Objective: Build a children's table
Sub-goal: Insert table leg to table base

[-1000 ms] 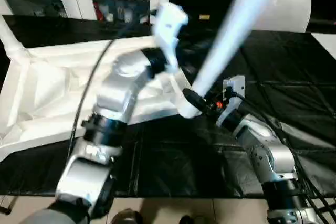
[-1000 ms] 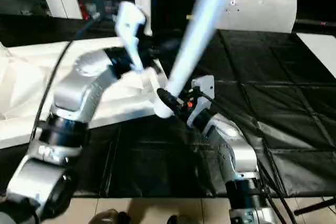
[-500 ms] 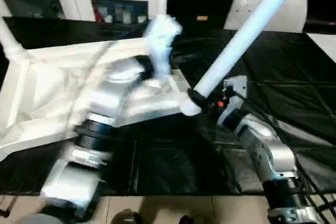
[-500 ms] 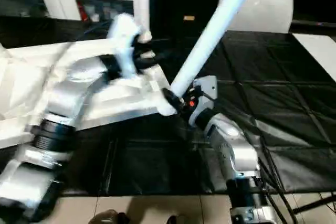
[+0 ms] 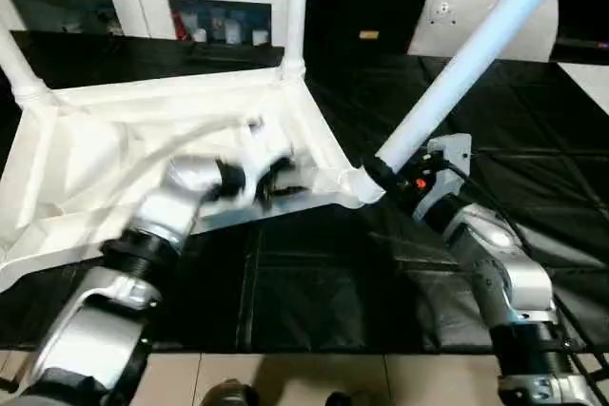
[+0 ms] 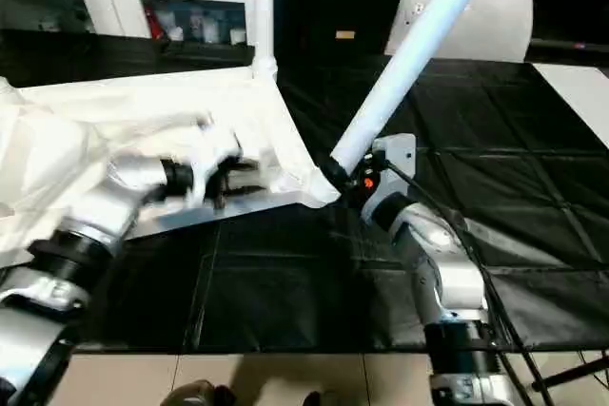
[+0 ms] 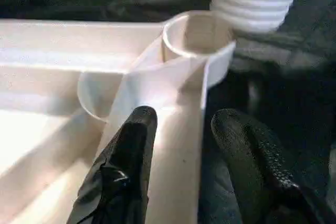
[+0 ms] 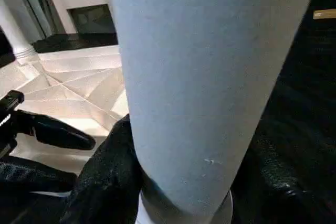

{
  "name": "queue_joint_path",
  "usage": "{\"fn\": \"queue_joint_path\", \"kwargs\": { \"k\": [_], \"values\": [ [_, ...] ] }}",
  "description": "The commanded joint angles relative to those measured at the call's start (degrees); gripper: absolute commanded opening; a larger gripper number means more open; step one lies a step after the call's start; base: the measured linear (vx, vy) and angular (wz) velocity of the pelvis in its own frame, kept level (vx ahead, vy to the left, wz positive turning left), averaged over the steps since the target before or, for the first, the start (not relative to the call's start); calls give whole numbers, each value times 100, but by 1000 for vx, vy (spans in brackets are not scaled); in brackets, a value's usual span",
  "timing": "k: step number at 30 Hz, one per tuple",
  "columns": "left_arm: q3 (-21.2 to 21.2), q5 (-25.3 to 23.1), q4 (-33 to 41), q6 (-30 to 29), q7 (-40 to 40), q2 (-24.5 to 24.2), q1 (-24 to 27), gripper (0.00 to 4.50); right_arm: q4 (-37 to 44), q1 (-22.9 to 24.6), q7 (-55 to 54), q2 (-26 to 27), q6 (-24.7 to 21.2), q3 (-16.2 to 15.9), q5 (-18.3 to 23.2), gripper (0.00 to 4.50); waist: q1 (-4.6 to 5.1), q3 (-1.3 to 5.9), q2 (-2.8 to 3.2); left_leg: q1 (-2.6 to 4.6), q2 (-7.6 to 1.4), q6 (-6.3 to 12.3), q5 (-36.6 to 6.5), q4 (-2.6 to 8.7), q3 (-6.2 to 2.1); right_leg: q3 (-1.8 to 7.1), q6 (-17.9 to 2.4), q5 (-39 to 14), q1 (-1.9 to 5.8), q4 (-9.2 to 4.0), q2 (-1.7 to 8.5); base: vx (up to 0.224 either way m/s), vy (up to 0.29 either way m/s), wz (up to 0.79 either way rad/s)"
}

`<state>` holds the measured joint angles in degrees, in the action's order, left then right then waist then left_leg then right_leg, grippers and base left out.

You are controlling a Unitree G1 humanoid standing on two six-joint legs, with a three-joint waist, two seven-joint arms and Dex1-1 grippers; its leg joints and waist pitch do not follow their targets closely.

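While the right gripper (image 5: 379, 174) clamps a tilted leg (image 5: 466, 64), its threaded end hangs beside the corner socket (image 7: 198, 38).
Left gripper (image 7: 181, 129) reaches low, fingers (image 7: 134, 140) parted astride the upturned tabletop's (image 5: 86, 154) rim on the black surface (image 5: 314, 282).

Left gripper (image 5: 276, 181) reaches forward from the bent silver left arm, fingers (image 7: 128, 150) parted — one to each side of a white rib. Right gripper (image 5: 381, 173) — fingers clamped around a tilted white leg (image 5: 466, 64).

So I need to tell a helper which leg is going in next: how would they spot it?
Start at the white tabletop lying underside up on the black mat. At its near right corner, the right claw grips a leg. This one leans; the fitted legs stand upright.
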<state>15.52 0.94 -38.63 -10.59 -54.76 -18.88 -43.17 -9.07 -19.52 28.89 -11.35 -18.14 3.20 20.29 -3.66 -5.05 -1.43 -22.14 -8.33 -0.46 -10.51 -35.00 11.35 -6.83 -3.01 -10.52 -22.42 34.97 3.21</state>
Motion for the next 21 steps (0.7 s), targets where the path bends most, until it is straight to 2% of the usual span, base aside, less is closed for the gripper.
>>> {"fn": "queue_joint_path", "kwargs": {
  "k": [1, 2, 4, 5, 6, 7, 8, 11, 12, 15, 18, 21],
  "values": [
    [1, -29, -263, 60, -157, 102, -208, 219, 237, 81, -38, -55, -57, 108, 3, 190, -22, 518, 116, 169, -600, 87, -1027, 388, -306, 510, -971, -1136, 324, -519, 798, 0, 0, 0],
    [-10, 2, -334, 52, -212, 134, -228, 201, 259, 101, -46, -63, -63, 110, 0, 190, -20, 512, 101, 160, -602, 98, -1033, 393, -310, 509, -969, -1175, 333, -526, 802, 0, 0, 0],
    [65, -94, -599, 193, -132, 166, -322, 183, 298, 138, -62, -84, -73, 116, 4, 190, -19, 525, 134, 158, -610, 114, -1033, 394, -321, 500, -981, -1170, 339, -517, 792, 0, 0, 0],
    [109, -175, -694, 285, -50, 170, -356, 183, 315, 152, -66, -91, -75, 119, 5, 190, -13, 521, 118, 149, -594, 144, -1041, 391, -319, 498, -964, -1178, 340, -527, 781, 0, 0, 0],
    [148, -263, -902, 426, 50, 189, -433, 180, 336, 170, -70, -98, -79, 126, 4, 190, -20, 528, 147, 144, -586, 174, -1021, 379, -322, 500, -962, -1180, 354, -518, 797, 0, 0, 0],
    [159, -311, -1061, 492, 118, 211, -493, 170, 359, 188, -77, -101, -86, 132, 5, 190, -10, 526, 122, 138, -564, 217, -1022, 373, -312, 491, -902, -1289, 357, -544, 780, 0, 0, 0],
    [143, -345, -1249, 564, 144, 243, -568, 153, 376, 198, -87, -108, -92, 133, 11, 190, -20, 537, 161, 148, -566, 218, -1001, 368, -317, 490, -885, -1313, 360, -543, 785, 0, 0, 0],
    [160, -459, -1568, 694, 229, 276, -682, 135, 431, 236, -107, -118, -107, 128, 20, 190, -15, 531, 163, 143, -572, 278, -986, 369, -314, 475, -864, -1382, 344, -571, 775, 0, 0, 0],
    [161, -459, -1615, 676, 189, 279, -691, 135, 450, 251, -111, -121, -115, 130, 23, 190, -18, 530, 188, 150, -572, 271, -1044, 366, -318, 472, -850, -1496, 344, -581, 781, 0, 0, 0],
    [133, -408, -1695, 638, -7, 297, -706, 102, 492, 283, -119, -129, -137, 137, 25, 190, -13, 531, 182, 154, -581, 242, -1125, 378, -326, 467, -816, -1620, 339, -592, 774, 0, 0, 0],
    [65, -241, -1735, 595, -405, 337, -714, 81, 490, 299, -124, -147, -144, 142, 24, 190, -10, 531, 183, 165, -599, 207, -1179, 388, -329, 477, -894, -1578, 326, -589, 790, 0, 0, 0],
    [80, -320, -1868, 681, -443, 355, -750, 57, 470, 291, -121, -146, -143, 138, 9, 190, -13, 532, 169, 152, -590, 219, -1130, 381, -325, 478, -928, -1528, 338, -580, 797, 0, 0, 0]
  ]
}}
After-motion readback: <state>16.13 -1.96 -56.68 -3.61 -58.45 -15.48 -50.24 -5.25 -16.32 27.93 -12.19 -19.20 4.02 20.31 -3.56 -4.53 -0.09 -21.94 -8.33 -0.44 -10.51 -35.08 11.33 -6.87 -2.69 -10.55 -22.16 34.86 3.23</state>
